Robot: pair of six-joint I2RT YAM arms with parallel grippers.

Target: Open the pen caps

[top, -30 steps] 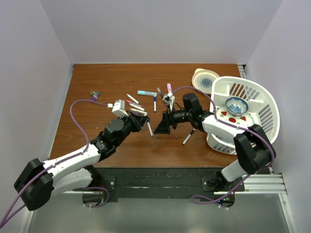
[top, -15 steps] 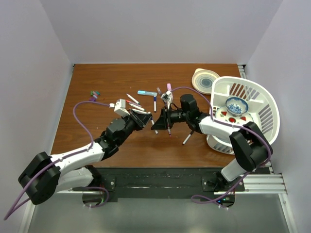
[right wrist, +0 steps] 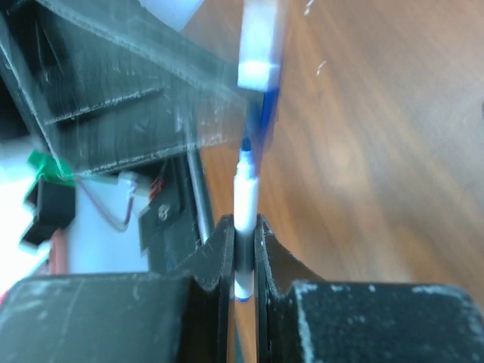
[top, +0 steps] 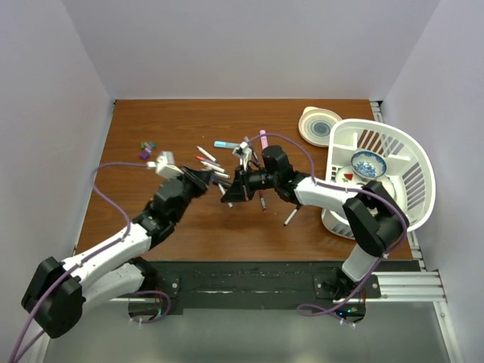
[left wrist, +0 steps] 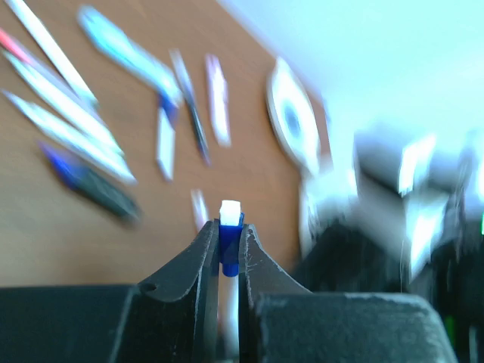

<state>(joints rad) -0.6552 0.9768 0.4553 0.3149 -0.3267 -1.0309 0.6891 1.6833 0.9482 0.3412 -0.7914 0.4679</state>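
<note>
With the left fingers (left wrist: 198,265) pinching the blue cap (left wrist: 230,243) and the right fingers (right wrist: 215,257) clamping the pen (right wrist: 243,204), it seems best to pull straight apart.

Thin white marker pens (top: 206,154) lie mid-bench (top: 189,121); small loose plastic caps (top: 146,145) lie left of them, and a white plastic basket (top: 420,162) stands right.

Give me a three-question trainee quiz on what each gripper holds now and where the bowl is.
1. True or false: the left gripper is shut on a blue pen cap.
2. The right gripper holds: A) an uncapped white pen B) a spoon C) nothing.
3. Fill in: the blue bowl sits in the white ____.
Key: 1 true; 2 A; 3 basket.
</note>
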